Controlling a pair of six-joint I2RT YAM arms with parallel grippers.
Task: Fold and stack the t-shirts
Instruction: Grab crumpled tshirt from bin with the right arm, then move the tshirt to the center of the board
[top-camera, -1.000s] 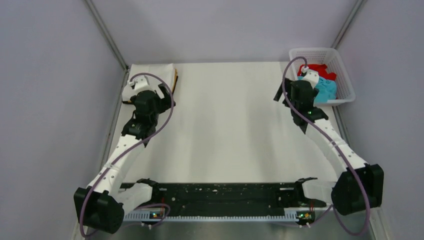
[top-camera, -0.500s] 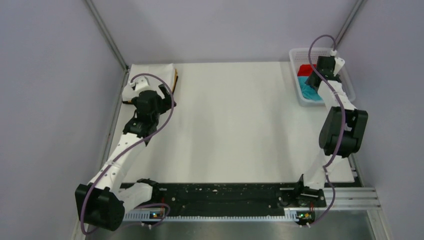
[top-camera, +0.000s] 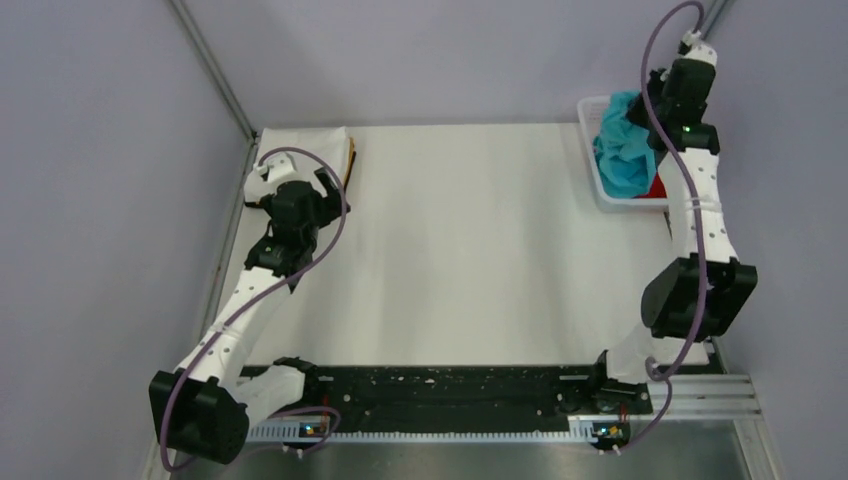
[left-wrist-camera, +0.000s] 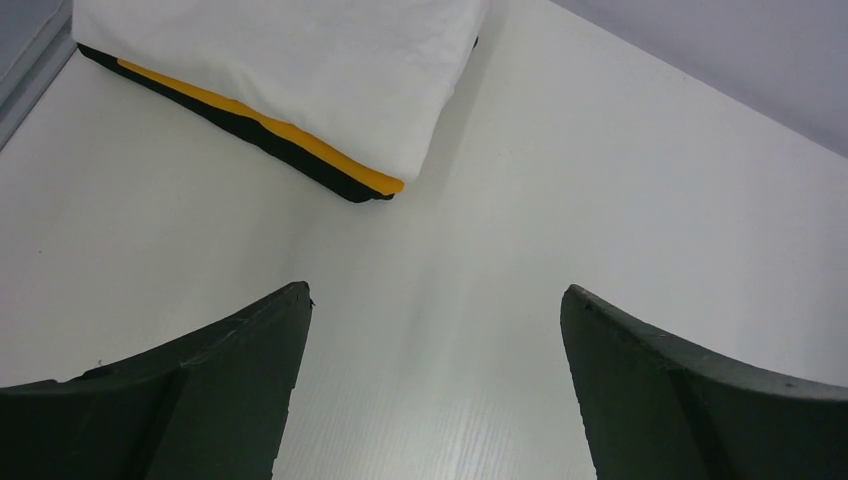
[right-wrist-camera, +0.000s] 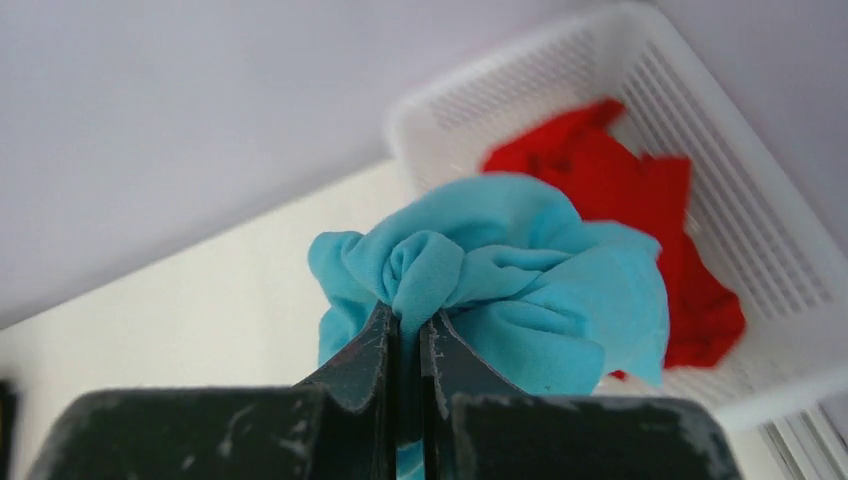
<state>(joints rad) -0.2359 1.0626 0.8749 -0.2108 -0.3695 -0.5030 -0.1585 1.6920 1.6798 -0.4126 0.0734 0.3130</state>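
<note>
White table (top-camera: 480, 250) — right arm (top-camera: 700, 200) stretched high, right tool (right-wrist-camera: 408, 325) pinching turquoise t-shirt (right-wrist-camera: 540, 290) over basket (right-wrist-camera: 760, 250) (left tool (left-wrist-camera: 435, 290) wide).

A: Blue one?
B: Turquoise tee (right-wrist-camera: 520, 290) is bunched into a wad. One fold is pinched in the closed right gripper (right-wrist-camera: 405, 325), and the rest droops in the air over the basket (right-wrist-camera: 740, 230).
A: Red?
B: Red tee (right-wrist-camera: 610, 190) is crumpled and unfolded, lying inside the basket, partly hidden behind the turquoise tee.
A: Other 2?
B: White tee (left-wrist-camera: 290, 70) is folded flat in a neat rect at the far-left corner of the table (top-camera: 480, 250). Orange-yellow tee (left-wrist-camera: 250, 125) lies right under it w/ only a thin edge showing.
</note>
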